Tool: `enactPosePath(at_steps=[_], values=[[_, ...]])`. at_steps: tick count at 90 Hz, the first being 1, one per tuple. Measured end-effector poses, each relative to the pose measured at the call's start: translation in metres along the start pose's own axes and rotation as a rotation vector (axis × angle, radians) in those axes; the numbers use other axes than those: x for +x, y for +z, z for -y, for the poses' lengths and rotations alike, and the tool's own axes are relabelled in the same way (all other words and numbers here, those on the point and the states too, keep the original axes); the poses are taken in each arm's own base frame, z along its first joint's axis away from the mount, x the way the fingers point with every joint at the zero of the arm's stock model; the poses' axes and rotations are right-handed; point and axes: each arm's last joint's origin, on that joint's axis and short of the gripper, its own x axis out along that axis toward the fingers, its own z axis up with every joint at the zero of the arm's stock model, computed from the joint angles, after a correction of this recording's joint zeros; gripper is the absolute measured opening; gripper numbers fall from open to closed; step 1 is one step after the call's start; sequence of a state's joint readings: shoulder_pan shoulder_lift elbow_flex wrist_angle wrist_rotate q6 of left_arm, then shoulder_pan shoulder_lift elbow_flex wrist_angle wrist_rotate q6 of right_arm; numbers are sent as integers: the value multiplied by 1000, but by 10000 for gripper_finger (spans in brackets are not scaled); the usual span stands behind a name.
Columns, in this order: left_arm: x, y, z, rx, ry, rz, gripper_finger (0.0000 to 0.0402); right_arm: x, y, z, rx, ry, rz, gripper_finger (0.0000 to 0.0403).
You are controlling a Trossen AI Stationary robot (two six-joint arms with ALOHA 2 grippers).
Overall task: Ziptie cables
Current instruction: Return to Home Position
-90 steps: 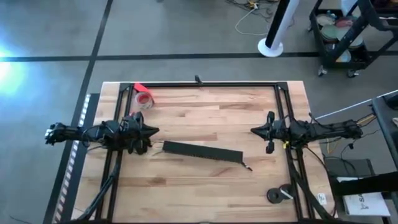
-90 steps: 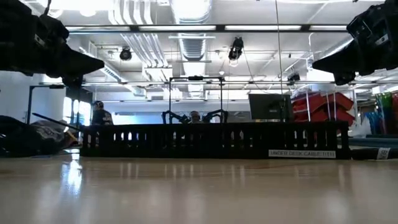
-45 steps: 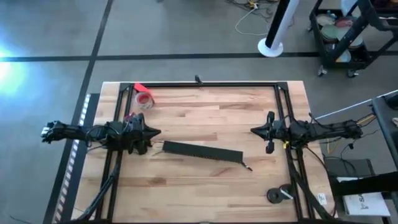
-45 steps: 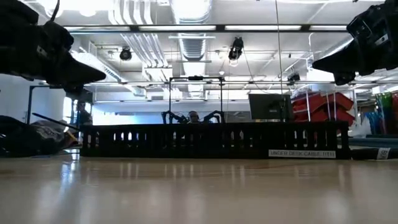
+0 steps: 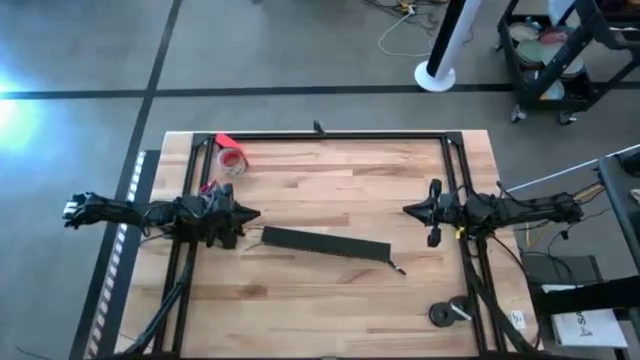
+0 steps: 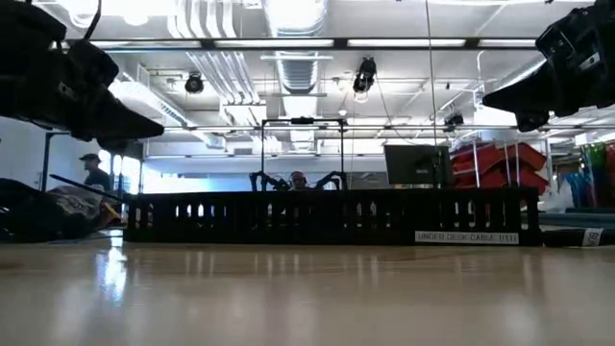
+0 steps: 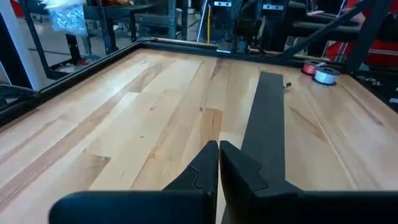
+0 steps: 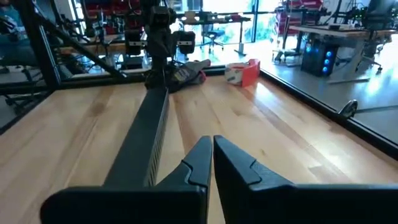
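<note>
Black and matte, my left tool (image 5: 250, 213) is pinched fully closed on nothing, poised over the pale planked worktop (image 5: 330, 180); my right tool (image 5: 410, 210) faces it, likewise closed and empty. Between them lies the slotted black plastic duct (image 5: 325, 243), rigid, its long axis running tool to tool, one end just beside my left tool. Of the cables (image 5: 398, 267) only thin ends poke from both ends (the rest, I judge, lies inside). I cannot make out the ziptie.

Robotics lab or workshop, wooden desk (image 5: 330, 190) framed in black rails, grey concrete floor (image 5: 300, 50) with dark tape lines, exposed ceiling ducts (image 6: 293, 14), strip lights (image 6: 404, 42), wheeled cart (image 5: 555, 60), monitor (image 6: 416, 164), person (image 6: 94, 173) far behind.
</note>
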State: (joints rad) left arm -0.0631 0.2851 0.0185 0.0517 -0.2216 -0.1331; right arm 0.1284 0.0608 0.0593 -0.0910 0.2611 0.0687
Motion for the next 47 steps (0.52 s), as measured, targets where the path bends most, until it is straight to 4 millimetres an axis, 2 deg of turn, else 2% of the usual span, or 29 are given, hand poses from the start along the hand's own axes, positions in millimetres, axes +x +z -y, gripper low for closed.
enactPosePath(at_steps=[47], values=[[3,-3,0,10,5,-42,2,0,0,0,1,0,0,2]])
